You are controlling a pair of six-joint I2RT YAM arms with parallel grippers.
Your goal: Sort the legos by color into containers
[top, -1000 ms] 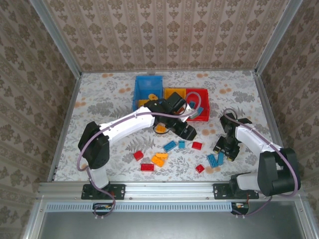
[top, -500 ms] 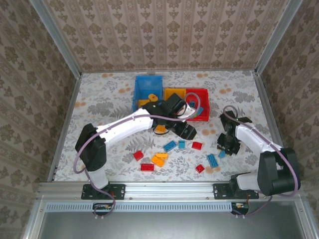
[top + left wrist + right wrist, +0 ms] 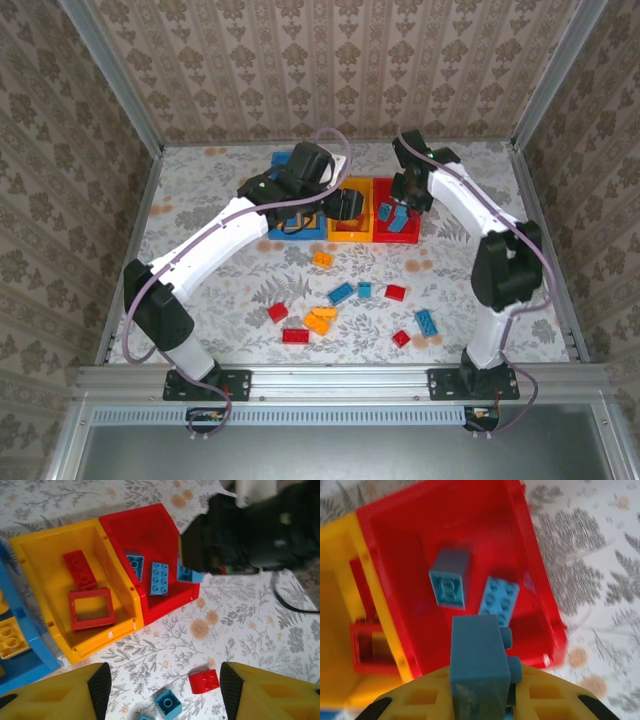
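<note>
Setting: walls (image 3: 330, 70) papered in brown damask are enclosing a desk (image 3: 200, 215) covered in grey floral print

Containers: three open bins are standing in a row at the far middle of the desk, walls touching: blue bin (image 3: 30, 670) on the left, yellow bin (image 3: 50, 536) in the middle, red bin (image 3: 142, 530) on the right

Contents: a yellow brick (image 3: 11, 637) is lying in the blue bin; a red brick (image 3: 80, 570) and a red open frame (image 3: 90, 596) are lying side by side in the yellow bin; two light-blue bricks (image 3: 160, 578) are lying on the floor of the red bin

Left gripper (image 3: 165, 682): is hovering above the desk just in front of the yellow and red bins, its yellow fingers (image 3: 60, 695) standing wide apart with nothing between them

Right gripper (image 3: 481, 685): is hanging over the red bin, its fingers (image 3: 420, 700) clamping a dull-blue brick (image 3: 477, 650) from both sides, studs pointing sideways, the brick held above the two lying inside

Loose legos: are lying scattered on the desk between the bins and its near edge: an orange piece (image 3: 322, 258) nearest the bins; a blue block (image 3: 342, 293), a small blue cube (image 3: 365, 289) and a red block (image 3: 396, 292) in a loose line nearer the front; a red square (image 3: 277, 312), a red plate (image 3: 295, 335) and an orange cluster (image 3: 318, 320) to the left; a red cube (image 3: 401, 338) and a blue plate (image 3: 427, 322) to the right
</note>
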